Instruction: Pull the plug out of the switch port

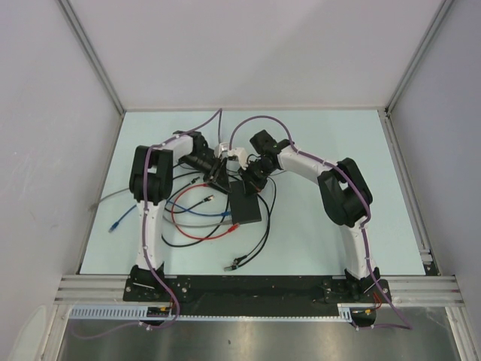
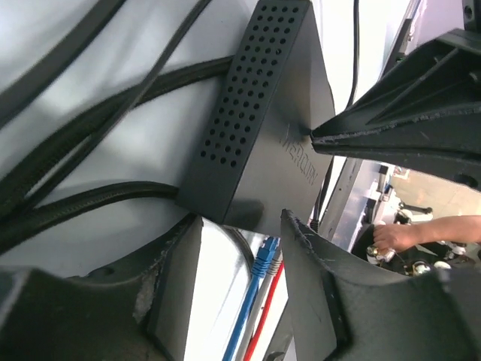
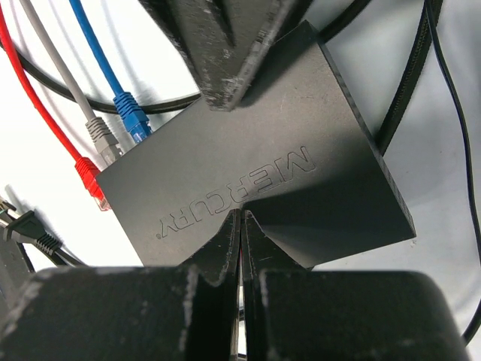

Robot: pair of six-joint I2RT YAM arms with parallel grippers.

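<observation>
The switch (image 3: 248, 173) is a flat black box marked MERCURY, lying mid-table (image 1: 246, 207). Three plugs sit in its left edge: blue (image 3: 131, 116), grey (image 3: 101, 139) and red (image 3: 90, 177). My right gripper (image 3: 240, 219) is shut, its joined tips pressing down on the switch's top face. My left gripper (image 2: 242, 226) is open at the switch's port end. Its two fingers (image 2: 316, 278) stand apart, and the blue plug (image 2: 264, 252) with the grey and red cables shows in the gap, touched by neither finger. Both left fingers are by the switch's back-left corner.
Thick black cables (image 2: 90, 203) run past the switch on the left. Red, blue and black loops (image 1: 195, 226) lie to the left of it. A loose blue-ended cable (image 1: 116, 223) and a black connector (image 1: 234, 263) rest nearer the front. A person's hand (image 2: 398, 237) shows beyond the table.
</observation>
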